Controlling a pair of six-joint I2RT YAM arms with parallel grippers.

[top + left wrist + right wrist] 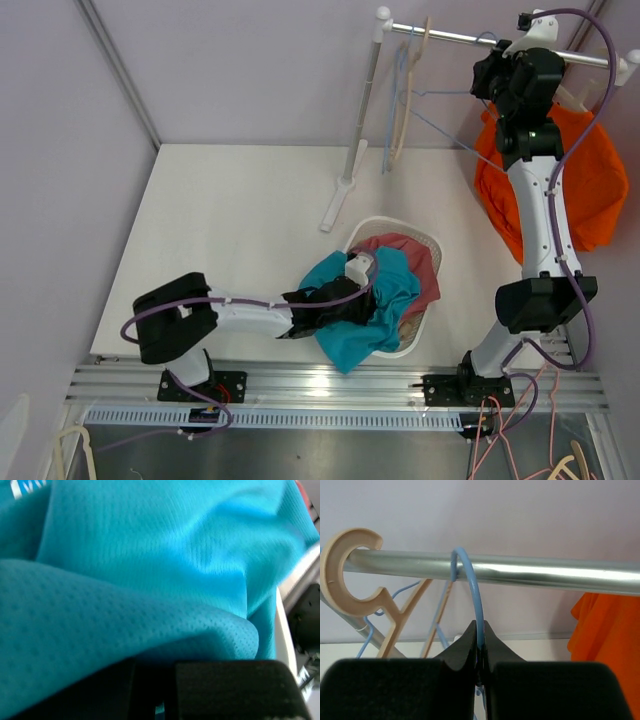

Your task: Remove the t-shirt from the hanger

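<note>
Teal cloth is where I see the first danger. The left end effector (pixel 156 695) has its fingers together, and a thin strip of the teal t-shirt (pixel 150 555) seems to be pinched between them. If this arm goes up or back without letting go, I think it will drag the shirt over the rim of the basket (pixel 405 222) onto the bench (pixel 230 230). It may even tip the light basket.

The second danger is at the rail (pixel 545 572). The right end effector (pixel 480 665) is clamped on the hook of the blue hanger (pixel 470 585), and the hook sits over the rail, just beside the beige hanger (pixel 330 575). A sideways pull with the fingers closed could slide the hook off or shake the stand. The arm also stands near the orange t-shirt (pixel 600 180) and could brush it.

Now the places. The teal t-shirt lies heaped in the basket, partly on a red garment (pixel 415 255), with one part over the near rim. It lies around and over the left end effector, touching it. It is well apart from the right end effector and from the blue hanger, whose wire frame looks bare from above. So I judge that this shirt is already off its hanger. The orange t-shirt hangs at the right end of the rail; what holds it there is hidden behind the arm.
</note>
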